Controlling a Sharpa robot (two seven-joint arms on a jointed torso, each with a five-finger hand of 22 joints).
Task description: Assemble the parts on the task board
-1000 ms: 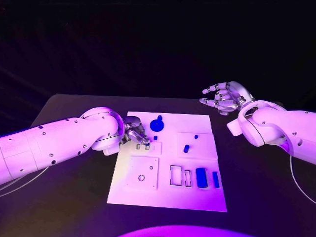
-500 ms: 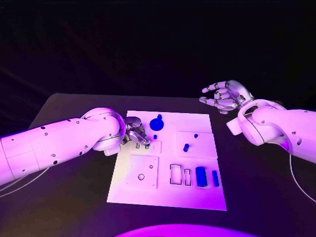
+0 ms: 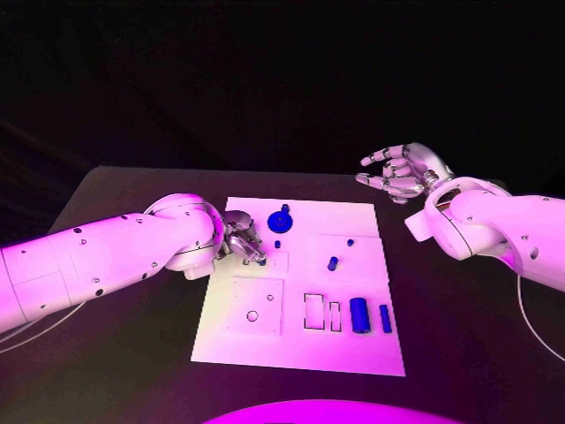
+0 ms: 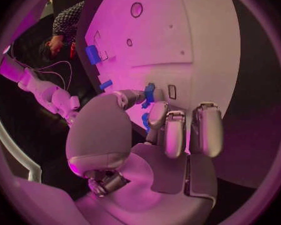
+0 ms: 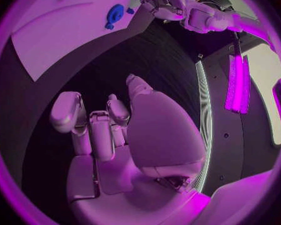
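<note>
A black table point(image 3: 130, 190) carries the white board point(image 3: 359, 353) lying flat at its middle, the board's long sides running away from the robot.

No text, label, brand, number or sign can be read anywhere on the task board point(image 3: 302, 349), on its blue parts or on the white arms beside it.
</note>
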